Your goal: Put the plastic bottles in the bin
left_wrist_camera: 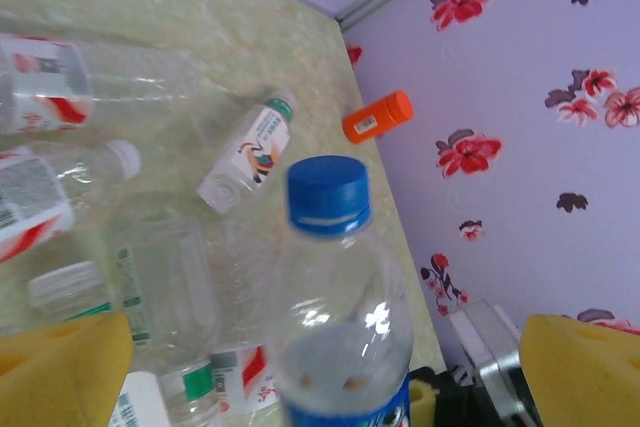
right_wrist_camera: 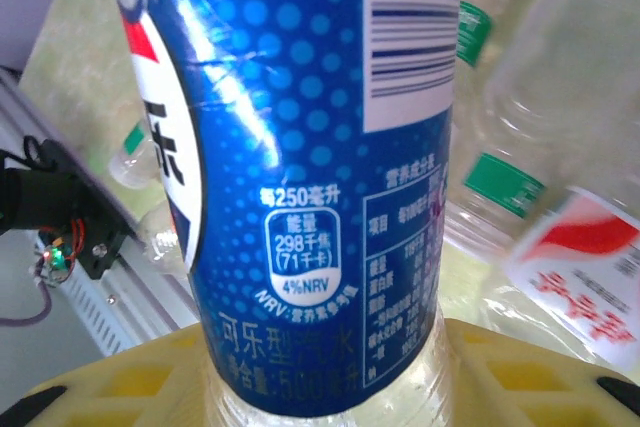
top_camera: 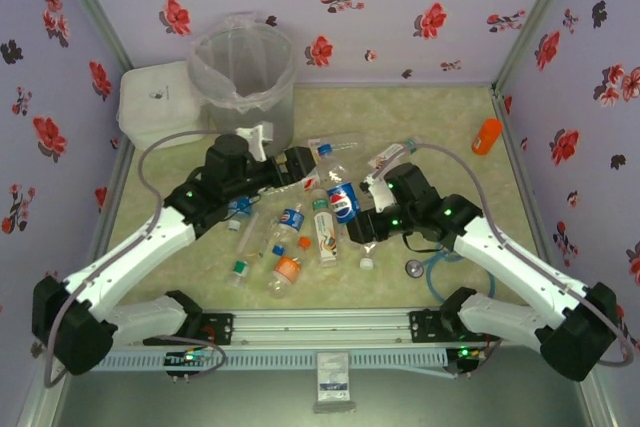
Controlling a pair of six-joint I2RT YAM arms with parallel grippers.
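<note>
Seen from above, the bin (top_camera: 280,87) is tall, grey and lined with a clear bag. It stands at the far left of a pale table (top_camera: 450,127), just beside a white lidded box (top_camera: 160,102). The plastic bottles (top_camera: 328,237) lie scattered over the middle of the table, in front of the bin, between the two arms.

The left gripper (left_wrist_camera: 320,372) has its yellow pads wide apart. A blue-capped bottle (left_wrist_camera: 335,317) sits between them, touching neither, with its cap pointing away from the claw. The right gripper (right_wrist_camera: 325,387) is clamped on a blue-labelled bottle (right_wrist_camera: 300,197), its pads pressed to both sides at the label's lower edge.

An orange bottle-shaped object (top_camera: 486,135) lies by the far right wall, well apart from the rest.
</note>
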